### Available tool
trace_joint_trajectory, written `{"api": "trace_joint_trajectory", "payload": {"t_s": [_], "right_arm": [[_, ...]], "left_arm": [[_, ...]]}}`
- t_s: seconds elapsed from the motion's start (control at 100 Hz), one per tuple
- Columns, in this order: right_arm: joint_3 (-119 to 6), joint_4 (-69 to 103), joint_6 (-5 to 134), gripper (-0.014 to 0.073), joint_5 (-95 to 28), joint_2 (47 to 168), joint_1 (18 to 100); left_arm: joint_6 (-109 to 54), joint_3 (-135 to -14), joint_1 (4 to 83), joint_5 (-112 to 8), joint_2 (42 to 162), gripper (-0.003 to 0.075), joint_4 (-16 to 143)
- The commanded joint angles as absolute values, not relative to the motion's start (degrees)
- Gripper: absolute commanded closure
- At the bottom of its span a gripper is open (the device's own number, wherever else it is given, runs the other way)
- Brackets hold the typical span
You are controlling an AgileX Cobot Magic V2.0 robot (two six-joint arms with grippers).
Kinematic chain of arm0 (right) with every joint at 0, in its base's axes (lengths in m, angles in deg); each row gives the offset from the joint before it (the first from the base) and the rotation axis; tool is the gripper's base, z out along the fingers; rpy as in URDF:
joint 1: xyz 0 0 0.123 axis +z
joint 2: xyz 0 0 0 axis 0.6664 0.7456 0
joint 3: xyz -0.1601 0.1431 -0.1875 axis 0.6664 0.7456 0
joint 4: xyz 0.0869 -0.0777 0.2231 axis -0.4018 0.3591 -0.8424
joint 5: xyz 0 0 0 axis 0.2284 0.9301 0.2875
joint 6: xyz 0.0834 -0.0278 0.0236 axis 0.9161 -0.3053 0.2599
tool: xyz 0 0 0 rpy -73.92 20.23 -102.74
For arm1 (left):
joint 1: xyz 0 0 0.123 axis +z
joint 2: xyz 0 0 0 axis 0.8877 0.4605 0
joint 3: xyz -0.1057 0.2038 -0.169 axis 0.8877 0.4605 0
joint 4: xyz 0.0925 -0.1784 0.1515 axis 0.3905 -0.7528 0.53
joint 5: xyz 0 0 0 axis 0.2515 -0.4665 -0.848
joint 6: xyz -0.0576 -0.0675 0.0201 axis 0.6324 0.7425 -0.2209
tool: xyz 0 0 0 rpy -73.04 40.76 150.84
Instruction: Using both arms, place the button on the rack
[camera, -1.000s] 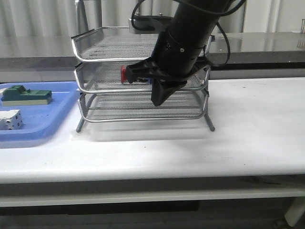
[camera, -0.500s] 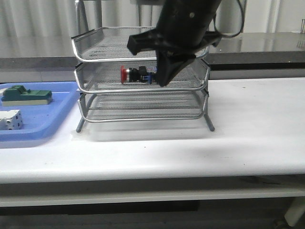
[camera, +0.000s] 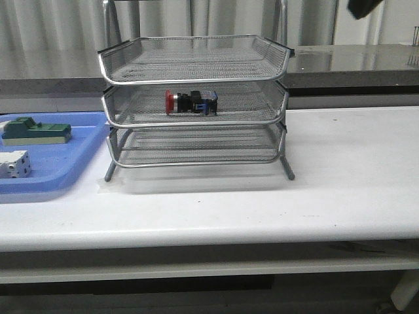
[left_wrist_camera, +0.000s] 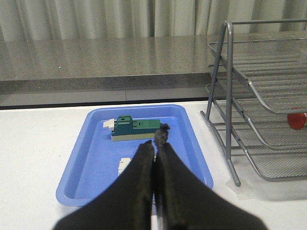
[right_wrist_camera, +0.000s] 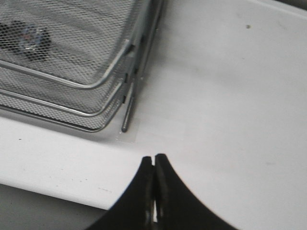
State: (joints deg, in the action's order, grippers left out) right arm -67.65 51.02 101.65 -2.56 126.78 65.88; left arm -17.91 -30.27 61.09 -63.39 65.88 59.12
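In the frame's centre, the button is lying on the rack's middle tier; I am holding my right gripper clenched empty, aiming to retreat clear.

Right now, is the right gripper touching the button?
Apart. The right wrist view shows the right gripper shut over bare table, clear of the rack; the button lies alone on the middle tier.

Closed left tool above blue tray, rack beside.
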Motion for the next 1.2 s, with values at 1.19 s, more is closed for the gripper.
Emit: {"api": "trace_joint_trajectory", "payload": {"t_s": [1.19], "right_arm": [[-29.39,64.31,116.85,0.0660,-15.27,78.06,63.04]], "left_arm": [[-17.97,-31.94,61.25,-67.32,66.16,0.0741,58.70]]}}
